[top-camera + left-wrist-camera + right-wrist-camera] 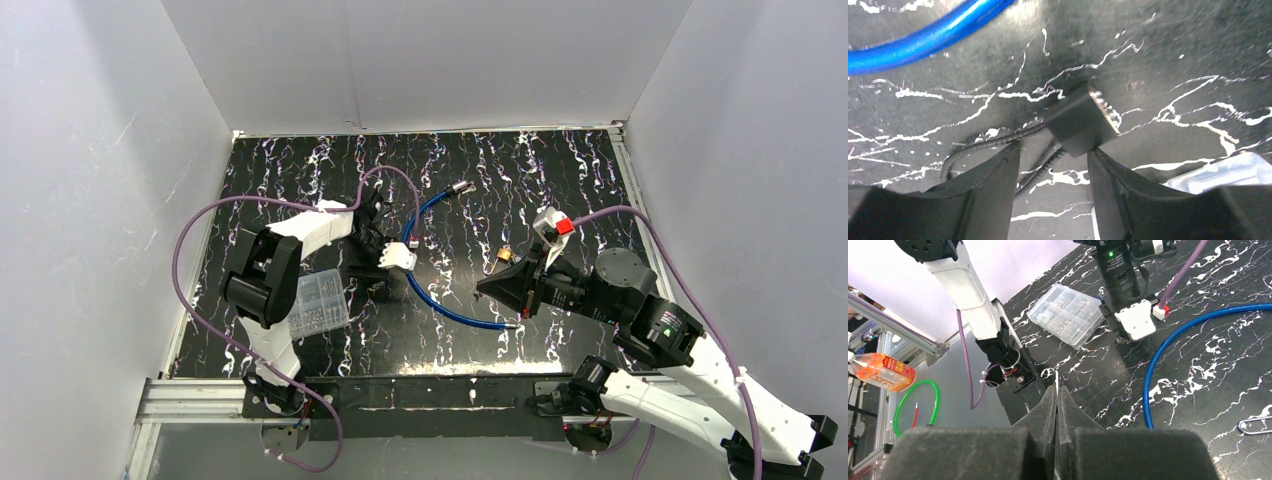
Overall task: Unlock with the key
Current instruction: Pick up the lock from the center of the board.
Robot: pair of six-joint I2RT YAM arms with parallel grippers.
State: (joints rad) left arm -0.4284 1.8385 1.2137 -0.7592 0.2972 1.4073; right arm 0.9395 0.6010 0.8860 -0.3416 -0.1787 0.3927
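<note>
No legible text, label or number anywhere.

Top view | we see the left tool down at the surface, near the clear parts box | right tool inside the blue cable loop | small brass object near it

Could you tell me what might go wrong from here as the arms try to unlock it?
1. The small lock lies loose near the right gripper; it may slide when the fingers close on it or push it.
2. The right gripper pinches the key with only a sliver showing, so it could twist or slip.
3. The blue cable lies between the arms and might snag.
</note>
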